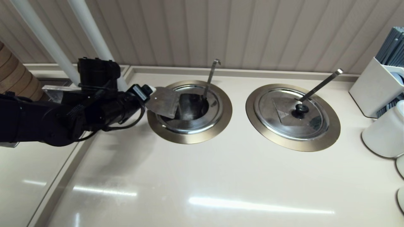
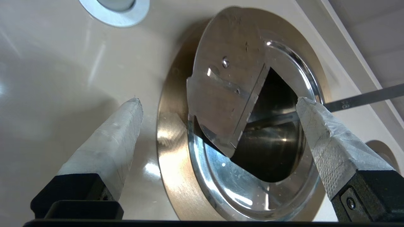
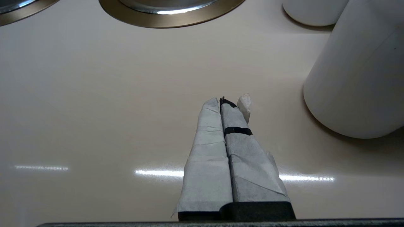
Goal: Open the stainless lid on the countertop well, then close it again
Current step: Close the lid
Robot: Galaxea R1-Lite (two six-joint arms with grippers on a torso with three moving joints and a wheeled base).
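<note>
The lid (image 1: 164,102) on the left-hand well (image 1: 189,112) has its hinged flap tipped up, leaning out over the well's nine o'clock edge with its dull underside showing, while the fixed part of the lid lies flat in the ring. Through the gap the dark inside of the pot shows, and a thin ladle handle (image 1: 210,77) with a hooked tip rises out of the well toward twelve o'clock. The wide bronze-toned ring of the well sits flush in the beige desk (image 1: 195,183). The left gripper (image 1: 151,92) hangs just at the nine o'clock side of the well, right by the raised flap; from its wrist camera the two taped fingers (image 2: 110,142) are spread wide, one on each side of the flap, with nothing pinched between them. At three o'clock from this well, a little apart, is a second well (image 1: 293,117) whose lid (image 1: 290,114) lies shut, black knob (image 1: 301,108) in the middle and a straight ladle handle (image 1: 320,84) slanting off toward two o'clock. Further out at three o'clock stand a white cup (image 1: 383,134) and a white holder (image 1: 377,86) of dark sticks. The right gripper (image 3: 232,101) is out of the head view; its own camera shows the taped fingers pressed together, empty, above the bare desk near a white cup (image 3: 356,72).
</note>
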